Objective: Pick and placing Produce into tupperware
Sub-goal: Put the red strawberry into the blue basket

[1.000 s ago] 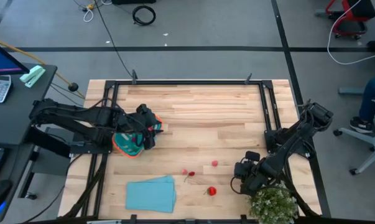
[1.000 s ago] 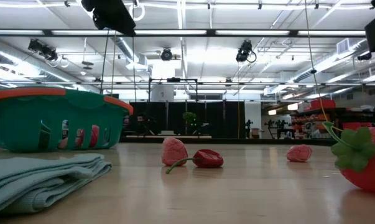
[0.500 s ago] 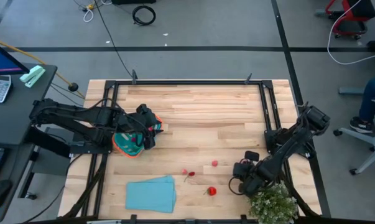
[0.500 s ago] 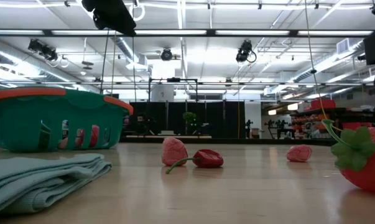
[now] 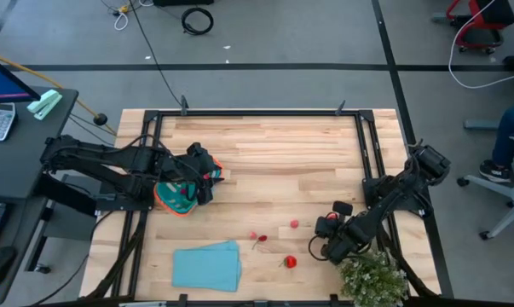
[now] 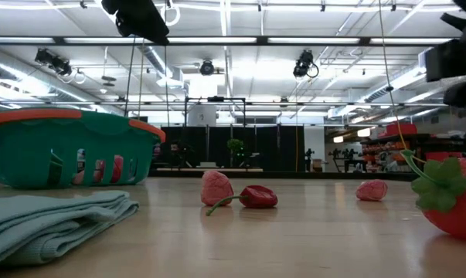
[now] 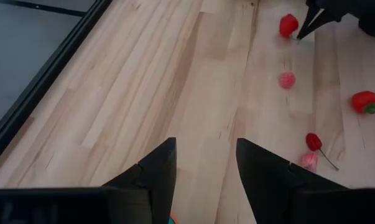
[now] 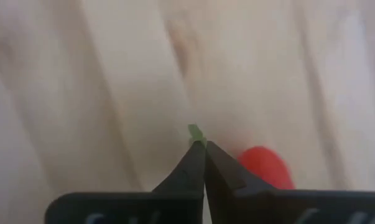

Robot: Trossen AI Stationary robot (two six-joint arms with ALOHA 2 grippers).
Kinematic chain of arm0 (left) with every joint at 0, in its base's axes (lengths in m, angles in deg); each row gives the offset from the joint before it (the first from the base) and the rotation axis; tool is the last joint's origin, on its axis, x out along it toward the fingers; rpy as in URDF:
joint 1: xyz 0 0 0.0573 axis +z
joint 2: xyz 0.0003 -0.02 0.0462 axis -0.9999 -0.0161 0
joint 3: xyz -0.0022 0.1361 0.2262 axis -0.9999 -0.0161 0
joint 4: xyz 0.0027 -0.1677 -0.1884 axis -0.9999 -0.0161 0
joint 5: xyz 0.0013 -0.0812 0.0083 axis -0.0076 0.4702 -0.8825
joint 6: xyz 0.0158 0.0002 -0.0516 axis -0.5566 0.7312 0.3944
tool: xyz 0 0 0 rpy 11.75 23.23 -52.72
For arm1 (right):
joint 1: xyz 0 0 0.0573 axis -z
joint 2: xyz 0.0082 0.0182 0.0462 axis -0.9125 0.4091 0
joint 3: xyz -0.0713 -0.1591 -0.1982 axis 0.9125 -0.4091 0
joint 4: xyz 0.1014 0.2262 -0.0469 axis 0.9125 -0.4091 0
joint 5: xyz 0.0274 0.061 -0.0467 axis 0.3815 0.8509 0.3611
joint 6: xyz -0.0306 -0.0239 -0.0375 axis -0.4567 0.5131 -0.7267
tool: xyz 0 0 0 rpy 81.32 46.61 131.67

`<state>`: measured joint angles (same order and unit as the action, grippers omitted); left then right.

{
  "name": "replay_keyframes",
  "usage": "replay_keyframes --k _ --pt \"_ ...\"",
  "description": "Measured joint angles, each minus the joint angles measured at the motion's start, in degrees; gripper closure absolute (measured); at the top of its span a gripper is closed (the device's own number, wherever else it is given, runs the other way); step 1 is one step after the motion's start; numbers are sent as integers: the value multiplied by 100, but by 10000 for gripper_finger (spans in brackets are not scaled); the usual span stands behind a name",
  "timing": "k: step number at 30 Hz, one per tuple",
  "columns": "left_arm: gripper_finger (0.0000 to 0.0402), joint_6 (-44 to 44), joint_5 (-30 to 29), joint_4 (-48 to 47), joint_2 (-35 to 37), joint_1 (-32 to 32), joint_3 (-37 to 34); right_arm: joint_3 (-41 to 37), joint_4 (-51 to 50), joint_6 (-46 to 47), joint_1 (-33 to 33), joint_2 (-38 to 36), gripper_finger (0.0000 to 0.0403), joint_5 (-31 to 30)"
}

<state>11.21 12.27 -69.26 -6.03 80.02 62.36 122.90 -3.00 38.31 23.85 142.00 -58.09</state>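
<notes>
Red toy produce lies scattered on the pale butcher-block table (image 5: 282, 162), between the blue cloth (image 5: 207, 265) and the right arm. Strawberry (image 5: 290, 262) with green leafy cap nearest the front edge. Cherry-like piece (image 6: 257, 196) trails a thin stem, long axis running toward the cloth side; a pink bumpy berry (image 6: 216, 186) sits just behind it. Another pink berry (image 5: 295, 224) lies apart.

Right gripper (image 8: 204, 148): fingers clenched together, a small green sliver pinched at the tips, a rounded red piece just beside them; contact with the red piece unclear.

Left gripper (image 7: 204, 163): jaws parted, empty, hovering at the tupperware (image 5: 176, 199). Teal slotted plastic, orange rim, red pieces visible through slots.
</notes>
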Motion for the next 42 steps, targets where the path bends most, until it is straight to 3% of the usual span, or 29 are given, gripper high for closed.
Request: replay_keyframes --k 10,17,20,23,28,31,37,42 --pt "245 -453 -464 574 84 5 125 -1 638 -563 791 -563 401 -2257" --pt "269 -770 -478 578 85 63 821 -1 2811 -2590 1690 -1225 401 -2875" --pt "279 -1047 -478 561 85 63 1154 -1 4219 -3727 2065 -1303 402 -2678" --pt "287 -1296 -490 372 98 65 1533 1 5618 -4670 2468 -1180 402 -2016" --pt "299 -1930 -645 231 105 72 2234 1 7621 -4993 3123 -508 403 -654" --pt "304 -2234 -663 238 105 165 2632 185 8615 -5046 3438 45 403 -181" --pt "312 -2279 -668 232 109 467 3095 1671 8873 -5161 3795 1430 403 563" --pt "311 -2271 -666 50 103 650 3136 3271 7843 -5475 3904 2509 403 769"
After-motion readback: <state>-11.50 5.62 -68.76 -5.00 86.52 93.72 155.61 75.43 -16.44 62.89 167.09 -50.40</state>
